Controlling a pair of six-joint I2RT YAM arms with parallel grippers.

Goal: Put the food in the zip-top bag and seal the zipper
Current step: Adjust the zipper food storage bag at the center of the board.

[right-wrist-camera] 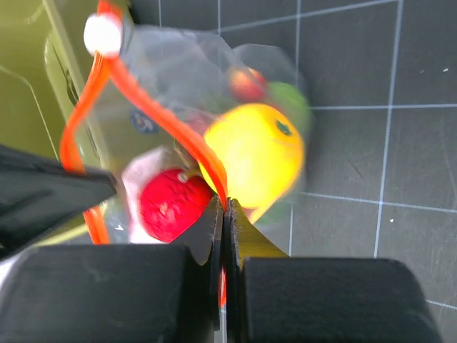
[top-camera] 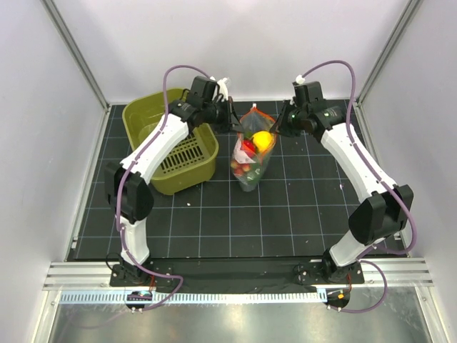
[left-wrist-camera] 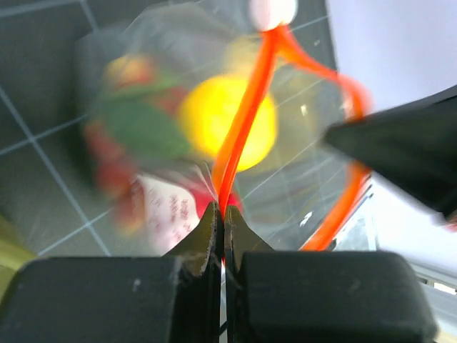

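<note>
The clear zip-top bag (top-camera: pixel 253 161) hangs over the black mat between my grippers, holding the food: a yellow ball (top-camera: pixel 263 139), red ones (top-camera: pixel 247 148) and green ones. My left gripper (top-camera: pixel 233 118) is shut on the red-orange zipper (left-wrist-camera: pixel 243 118) at one side of the mouth. My right gripper (top-camera: pixel 280 127) is shut on the zipper (right-wrist-camera: pixel 161 121) at the other side. The two strips stand apart in a loop that meets at a white slider (right-wrist-camera: pixel 103 34). The yellow ball (right-wrist-camera: pixel 253 153) and a red one (right-wrist-camera: pixel 171 204) show through the plastic.
The olive-green slotted basket (top-camera: pixel 171 143) stands just left of the bag, under my left arm. White enclosure walls and metal posts close the back and sides. The black gridded mat (top-camera: pixel 285 214) runs toward the arm bases.
</note>
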